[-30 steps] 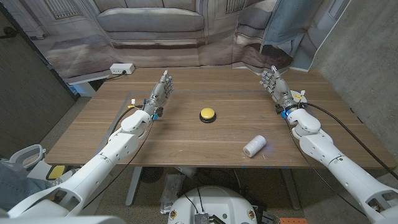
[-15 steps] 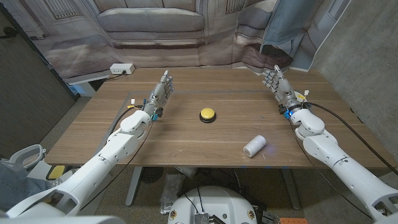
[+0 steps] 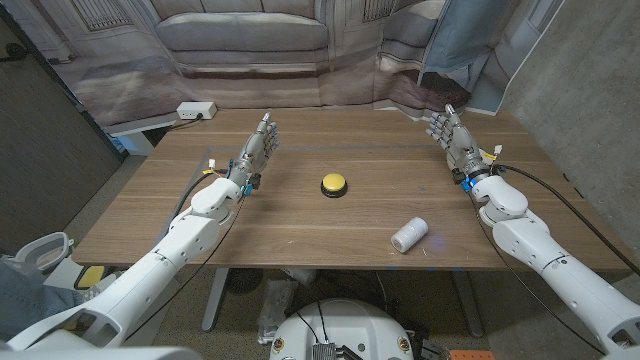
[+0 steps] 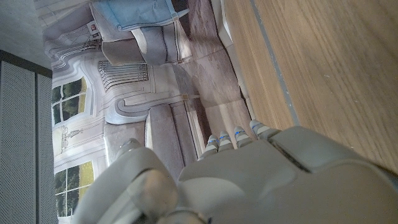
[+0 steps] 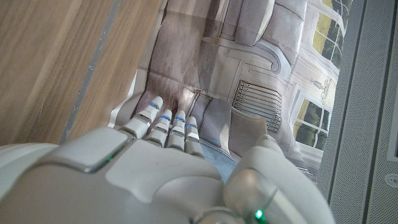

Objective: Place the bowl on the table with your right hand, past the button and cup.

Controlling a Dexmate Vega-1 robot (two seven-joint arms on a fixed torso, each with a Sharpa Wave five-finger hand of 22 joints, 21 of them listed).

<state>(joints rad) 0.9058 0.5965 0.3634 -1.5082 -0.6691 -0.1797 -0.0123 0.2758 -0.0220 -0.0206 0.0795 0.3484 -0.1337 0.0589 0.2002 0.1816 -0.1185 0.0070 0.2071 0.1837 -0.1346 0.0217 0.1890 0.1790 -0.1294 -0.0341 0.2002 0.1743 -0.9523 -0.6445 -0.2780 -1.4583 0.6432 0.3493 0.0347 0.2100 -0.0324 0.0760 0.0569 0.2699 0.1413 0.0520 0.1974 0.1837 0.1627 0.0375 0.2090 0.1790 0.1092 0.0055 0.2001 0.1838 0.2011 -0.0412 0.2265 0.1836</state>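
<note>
The round yellow button point(image 3: 334, 184) sits mid-surface; the white paper cup point(image 3: 408, 235) lies on its side nearer the right hand point(image 3: 452, 137). Both hands, left point(image 3: 259, 147) too, hold nothing, fingers straight. The wooden surface point(image 3: 300, 225) fronts a printed backdrop point(image 3: 240, 40).

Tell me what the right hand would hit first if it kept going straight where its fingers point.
Probably nothing on the table: the right hand points past the far edge, toward the printed backdrop. Depth is unclear.
</note>
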